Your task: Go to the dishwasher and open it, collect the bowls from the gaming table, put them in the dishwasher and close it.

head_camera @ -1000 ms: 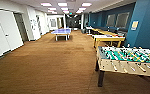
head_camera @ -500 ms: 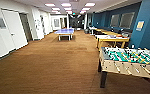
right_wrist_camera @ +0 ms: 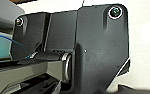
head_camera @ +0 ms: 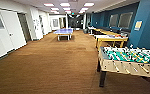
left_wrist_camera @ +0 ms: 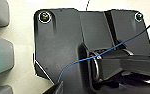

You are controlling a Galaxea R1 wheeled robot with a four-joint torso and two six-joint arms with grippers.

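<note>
Head view, floor: brown wood-look floor (head_camera: 53, 65) runs from the near edge away toward 12 o'clock, down a long hall
Head view, foosball table: a table-football table (head_camera: 129, 60) with a green field, rods and pale wooden sides stands close by at 3 to 4 o'clock, on dark legs
Head view, yellow table: a yellow-wood table (head_camera: 111, 38) with a white top sits behind the foosball table at about 2 o'clock, with small coloured items on it too blurred to name; I cannot tell whether this is the gaming table, and no bowls can be made out on it
Head view, ping-pong table: a blue table-tennis table (head_camera: 63, 31) stands far off at 12 o'clock, well apart from the other tables
Head view, left side: white wall with a white door (head_camera: 12, 31) at 9 to 10 o'clock
Head view, right side: dark blue wall (head_camera: 148, 22) at 2 to 3 o'clock, carrying a small yellowish sign
Head view, ceiling: rows of square lights (head_camera: 66, 4) recede toward 12 o'clock
Left wrist view: the robot's dark plate and jointed bar, with a thin blue cable (left_wrist_camera: 91, 57) crossing them; pale surface behind
Left pincer: cannot tell whether released or clenched
Right wrist view: the same dark plate and bar against a pale background
Right pincer: cannot tell either
</note>
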